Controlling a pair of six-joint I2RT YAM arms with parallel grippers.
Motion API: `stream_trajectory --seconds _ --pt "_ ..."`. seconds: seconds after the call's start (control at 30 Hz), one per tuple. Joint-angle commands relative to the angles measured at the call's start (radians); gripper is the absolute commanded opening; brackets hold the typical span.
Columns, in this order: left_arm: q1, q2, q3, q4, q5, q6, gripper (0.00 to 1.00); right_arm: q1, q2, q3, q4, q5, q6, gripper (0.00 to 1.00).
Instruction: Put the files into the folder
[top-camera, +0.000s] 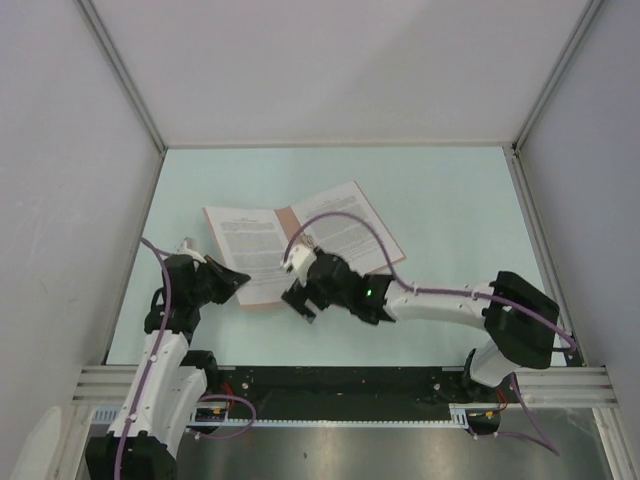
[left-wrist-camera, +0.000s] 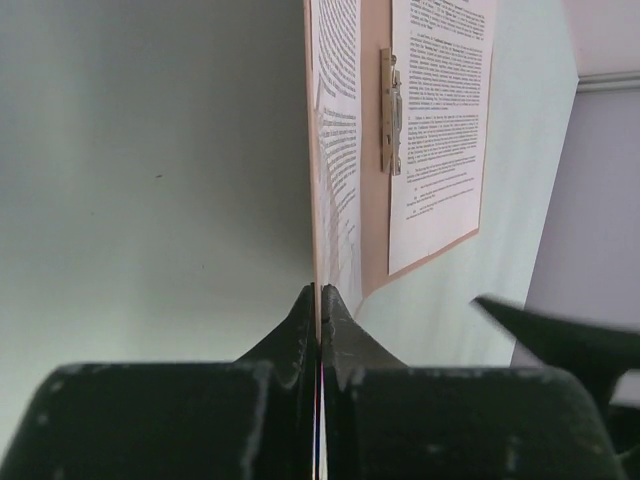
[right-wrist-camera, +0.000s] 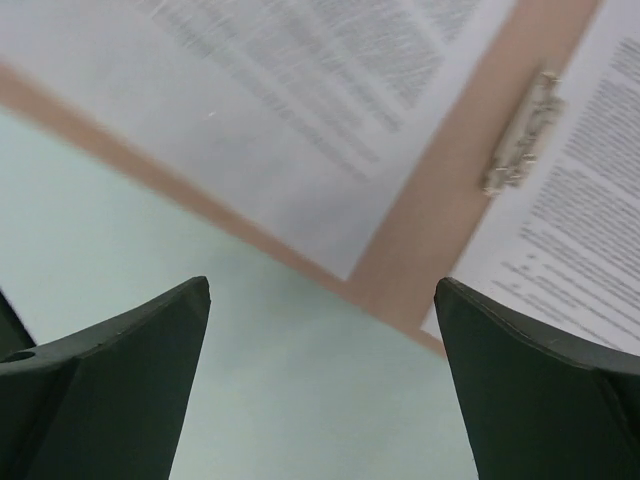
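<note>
The salmon folder (top-camera: 262, 302) lies open on the pale green table, and each half carries one of the files. One printed sheet (top-camera: 250, 245) rests on the left half and another (top-camera: 350, 225) on the right. My left gripper (top-camera: 240, 280) is shut on the near left edge of the folder's left cover (left-wrist-camera: 375, 200). The left sheet (left-wrist-camera: 340, 150) lies against that cover. A metal clip (left-wrist-camera: 390, 110) sits beside the spine. My right gripper (top-camera: 300, 300) hangs open over the table just before the folder's near edge (right-wrist-camera: 440, 220), with nothing between its fingers (right-wrist-camera: 322, 285).
White walls close in the table (top-camera: 450, 200) on the left, back and right. The arm bases and a black rail (top-camera: 350, 390) run along the near edge. A purple cable (top-camera: 340, 222) arches over the right sheet.
</note>
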Motion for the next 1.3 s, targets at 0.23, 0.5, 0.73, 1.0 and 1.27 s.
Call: stream_trajectory --seconds 0.23,0.5,0.73,1.0,1.27 --pt "-0.004 0.011 0.115 -0.096 0.022 0.024 0.03 0.328 0.136 -0.147 0.611 0.514 -0.337 0.99" --pt "-0.004 0.005 0.138 -0.115 0.021 0.007 0.06 0.397 0.279 -0.147 0.946 0.65 -0.534 0.71" --pt "-0.004 0.011 0.17 -0.127 0.018 0.024 0.25 0.379 0.287 -0.145 0.995 0.661 -0.474 0.23" --pt "-0.003 0.005 0.301 -0.191 -0.066 0.119 0.93 0.262 0.174 -0.156 0.696 0.511 -0.103 0.0" --pt "-0.003 -0.019 0.453 -0.277 -0.251 0.21 0.99 -0.061 -0.021 -0.269 0.583 0.123 0.241 0.0"
